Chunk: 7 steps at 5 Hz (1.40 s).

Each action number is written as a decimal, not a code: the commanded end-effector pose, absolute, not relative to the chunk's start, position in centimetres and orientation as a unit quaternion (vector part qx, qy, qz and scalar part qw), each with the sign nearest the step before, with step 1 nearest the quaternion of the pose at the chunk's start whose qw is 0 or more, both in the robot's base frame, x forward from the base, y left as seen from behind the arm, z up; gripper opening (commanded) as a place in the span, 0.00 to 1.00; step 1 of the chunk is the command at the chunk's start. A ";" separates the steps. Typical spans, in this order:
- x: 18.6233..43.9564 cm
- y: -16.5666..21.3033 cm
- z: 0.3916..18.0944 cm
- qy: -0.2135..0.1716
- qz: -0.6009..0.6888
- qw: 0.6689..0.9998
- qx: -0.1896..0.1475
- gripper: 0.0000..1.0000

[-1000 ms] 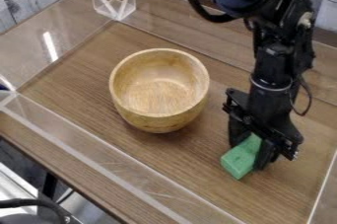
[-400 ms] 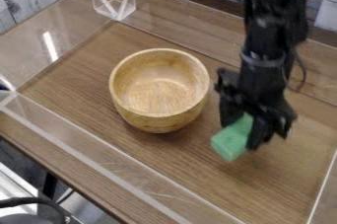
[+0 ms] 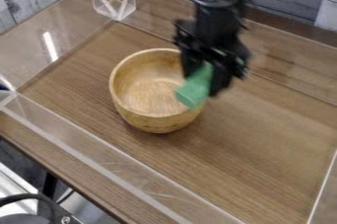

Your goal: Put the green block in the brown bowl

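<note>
The green block (image 3: 194, 91) hangs in the air above the right rim of the brown bowl (image 3: 142, 95), roughly level. My gripper (image 3: 200, 78) points straight down and is shut on the block, with the black fingers on either side of it. The bowl is round, light wood with visible grain, and nothing shows inside it. The black arm rises from the gripper to the top edge of the picture.
The wooden table (image 3: 263, 129) is fenced by a clear acrylic wall (image 3: 79, 154) along its front and left edges. A clear acrylic corner piece (image 3: 116, 3) stands at the back left.
My gripper has lifted the green block off the table at the right of the bowl and carried it up and to the left, over the bowl's right rim.
</note>
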State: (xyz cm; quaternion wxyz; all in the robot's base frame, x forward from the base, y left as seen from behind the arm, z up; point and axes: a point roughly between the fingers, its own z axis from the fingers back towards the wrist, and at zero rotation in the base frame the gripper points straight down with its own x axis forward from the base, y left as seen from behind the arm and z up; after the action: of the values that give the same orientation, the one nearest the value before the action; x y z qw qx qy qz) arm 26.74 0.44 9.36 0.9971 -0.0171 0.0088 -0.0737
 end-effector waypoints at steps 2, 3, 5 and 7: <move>27.1 8.1 10.3 -0.018 -0.049 0.999 -0.002 0.00; 26.5 10.1 9.6 -0.016 -0.052 0.999 0.001 0.00; 26.3 9.2 8.8 -0.009 -0.059 0.998 -0.003 0.00; 26.2 8.3 8.1 -0.004 -0.064 0.998 -0.007 0.00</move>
State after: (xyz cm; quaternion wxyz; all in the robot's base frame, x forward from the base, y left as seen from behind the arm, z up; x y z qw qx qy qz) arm 25.82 8.32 7.53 0.9980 -0.0127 0.0081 -0.0618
